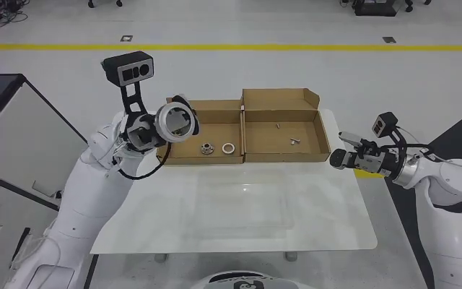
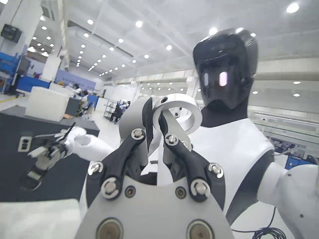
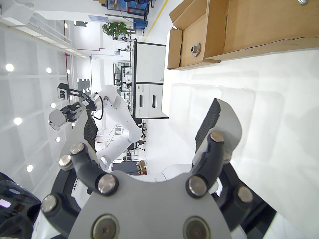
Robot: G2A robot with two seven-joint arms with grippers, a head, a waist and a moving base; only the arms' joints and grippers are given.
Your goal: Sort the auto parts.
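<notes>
The left tool (image 1: 167,124) was clamped on the metal ring (image 1: 177,121). In the left wrist view one finger (image 2: 163,125) sat inside the bore and the other pressed the outer wall, so the metal ring (image 2: 179,100) was pinched by its rim. The tool (image 2: 155,115) held it up in the air, clear of any surface. From above, the ring overlapped the left end of the left cardboard box (image 1: 209,108), just beside that box's raised corner flap (image 1: 179,100).

Two parts lay on the floor of the left box, near its front wall: a flanged metal hub (image 1: 207,149) and a white ring (image 1: 228,148), close together but apart. A shared cardboard wall (image 1: 242,134) stood between this box and the right cardboard box (image 1: 283,97), which touched it side by side. In the right box lay three small parts (image 1: 278,125) (image 1: 294,140), two close together and one apart farther back.

The right tool (image 1: 338,159) hung at the right edge of the white tabletop (image 1: 325,217), just beside the right box's near corner, its fingers spread wide with nothing between them (image 3: 152,118). Its wrist view showed the hub (image 3: 195,48) past the box walls, and a clear shallow tray (image 3: 197,85) lying on the tabletop in front of the boxes.
</notes>
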